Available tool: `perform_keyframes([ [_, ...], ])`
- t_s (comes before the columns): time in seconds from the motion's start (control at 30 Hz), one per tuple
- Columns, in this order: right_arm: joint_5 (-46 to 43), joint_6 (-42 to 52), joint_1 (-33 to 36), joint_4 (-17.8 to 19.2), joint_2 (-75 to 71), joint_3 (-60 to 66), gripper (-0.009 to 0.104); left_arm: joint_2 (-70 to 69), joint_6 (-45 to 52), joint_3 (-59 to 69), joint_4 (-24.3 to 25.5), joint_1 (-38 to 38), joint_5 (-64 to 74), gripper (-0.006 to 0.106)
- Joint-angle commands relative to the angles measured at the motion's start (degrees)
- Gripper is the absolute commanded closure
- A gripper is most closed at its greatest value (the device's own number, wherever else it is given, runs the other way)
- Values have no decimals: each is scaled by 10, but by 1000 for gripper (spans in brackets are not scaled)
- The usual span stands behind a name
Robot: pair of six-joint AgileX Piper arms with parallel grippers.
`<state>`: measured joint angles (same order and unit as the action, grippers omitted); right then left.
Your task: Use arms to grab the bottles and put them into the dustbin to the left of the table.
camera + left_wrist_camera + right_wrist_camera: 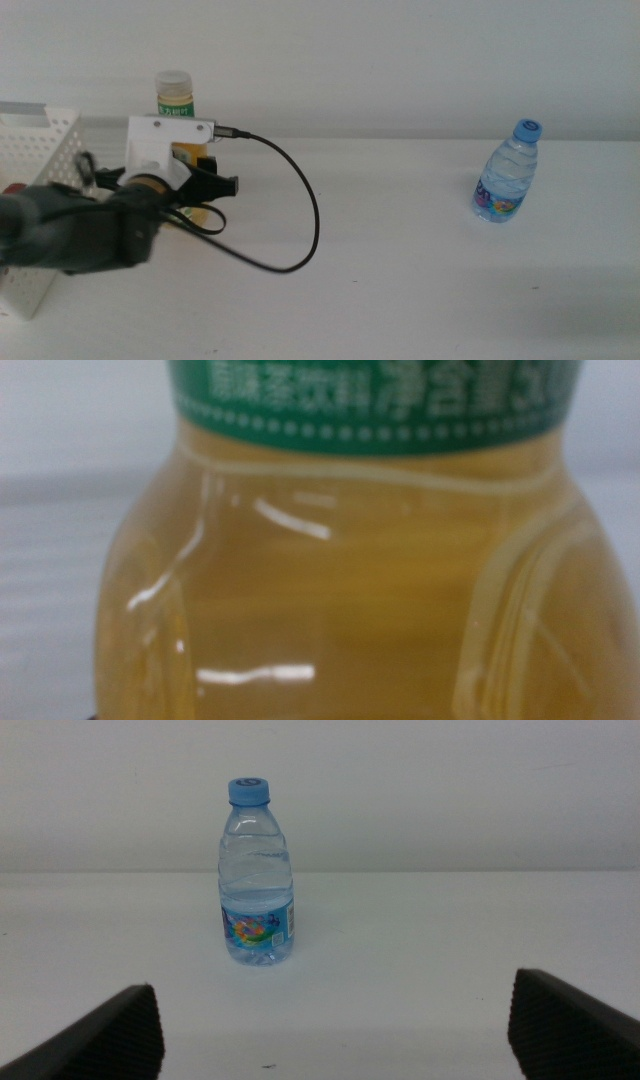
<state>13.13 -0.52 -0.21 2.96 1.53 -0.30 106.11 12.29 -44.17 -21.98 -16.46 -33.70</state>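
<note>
Right now my left tool (215, 187) is up against the orange-drink bottle (174, 100) beside the dustbin (40, 140), though I cannot tell its grip. My right tool (335, 1030), spread wide and empty, faces the upright water bottle (256, 875) on the surface (400, 250).

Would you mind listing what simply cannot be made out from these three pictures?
- Left gripper: middle view, blurred; it is up against the orange-drink bottle, but whether its jaws grip it is unclear. The left wrist view shows only the bottle, filling the frame.
- Orange-drink bottle's lower body: middle view, hidden by the wrist camera mount.
- Dustbin: middle view, cut off by the left edge; its contents are hidden.
- Water bottle label: too small to read.
</note>
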Motion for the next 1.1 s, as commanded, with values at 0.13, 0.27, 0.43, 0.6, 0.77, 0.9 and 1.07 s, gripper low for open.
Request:
perform_keyframes([
  [0.13,-3,1,-3,4,-3,25,3,-230,142,22,-49,-4,270,102],
  [0.27,-3,1,-3,4,-3,25,3,-326,149,23,-44,12,345,102],
  [0.43,-3,1,-3,4,-3,25,3,-366,147,23,-40,54,401,97],
  [0.6,-3,1,-3,4,-3,25,3,-369,147,23,-40,94,496,93],
  [0.77,-3,1,-3,4,-3,25,3,-369,85,-13,24,139,663,92],
  [0.9,-3,1,-3,4,-3,25,3,-361,66,-114,109,203,805,92],
  [1.07,-3,1,-3,4,-3,25,3,-288,144,-254,78,301,947,92],
])
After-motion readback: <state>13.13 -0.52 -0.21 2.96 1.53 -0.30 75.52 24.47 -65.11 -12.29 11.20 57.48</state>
